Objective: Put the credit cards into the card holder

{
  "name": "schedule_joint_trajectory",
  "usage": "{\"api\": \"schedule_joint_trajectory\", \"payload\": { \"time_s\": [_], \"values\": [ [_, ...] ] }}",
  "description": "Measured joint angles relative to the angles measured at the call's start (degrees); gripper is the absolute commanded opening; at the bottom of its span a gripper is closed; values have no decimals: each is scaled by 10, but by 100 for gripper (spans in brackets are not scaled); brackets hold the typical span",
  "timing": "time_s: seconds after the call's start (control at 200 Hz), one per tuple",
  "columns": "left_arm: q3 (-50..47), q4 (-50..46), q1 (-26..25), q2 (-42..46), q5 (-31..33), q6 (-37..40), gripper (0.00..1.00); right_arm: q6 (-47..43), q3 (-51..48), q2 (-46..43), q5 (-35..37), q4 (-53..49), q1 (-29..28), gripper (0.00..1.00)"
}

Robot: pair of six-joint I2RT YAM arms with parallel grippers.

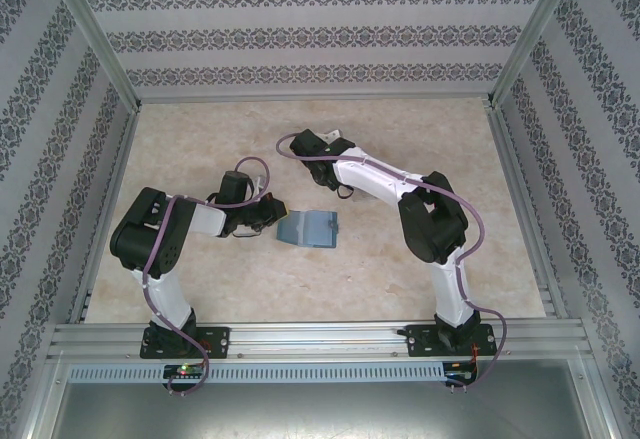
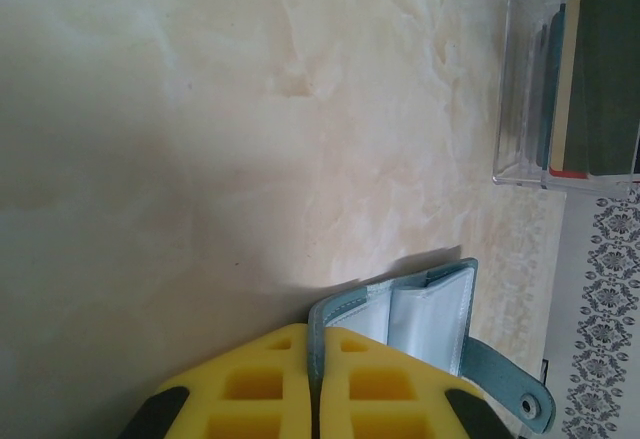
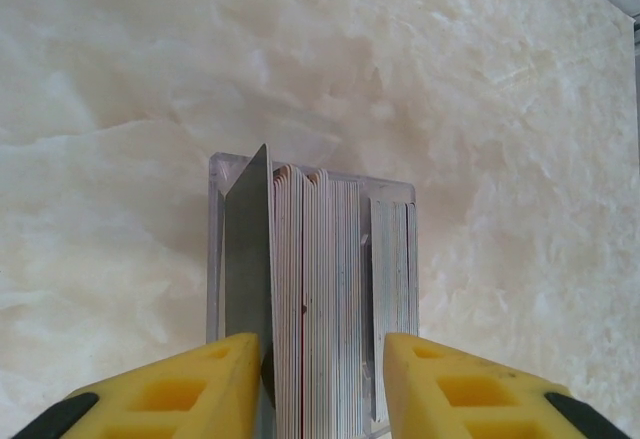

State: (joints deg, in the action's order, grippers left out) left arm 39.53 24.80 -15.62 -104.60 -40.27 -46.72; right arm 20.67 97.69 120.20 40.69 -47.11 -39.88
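Left pincer (image 2: 315, 399) pinches the card holder (image 2: 425, 314) so it stays put. Right pincer (image 3: 322, 379), half wide, straddles credit cards (image 3: 315, 289) beyond it.

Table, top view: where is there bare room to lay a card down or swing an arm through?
Bare: the wide near patch between the wallet and the arm bases, the far strip along the back wall. Crowded: the middle, where the left gripper pinches the wallet and the right gripper straddles the card stand.
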Motion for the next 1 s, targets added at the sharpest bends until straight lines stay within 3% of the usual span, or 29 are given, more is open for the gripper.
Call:
{"api": "schedule_joint_trajectory", "payload": {
  "time_s": [0.265, 0.999],
  "values": [
    [2, 0, 0, -2, -2, 0, 0, 0, 0, 17, -7, 0, 0, 50],
    [3, 0, 0, -3, -4, 0, 0, -26, 5, 30, 67, 1, 2, 46]
  ]
}}
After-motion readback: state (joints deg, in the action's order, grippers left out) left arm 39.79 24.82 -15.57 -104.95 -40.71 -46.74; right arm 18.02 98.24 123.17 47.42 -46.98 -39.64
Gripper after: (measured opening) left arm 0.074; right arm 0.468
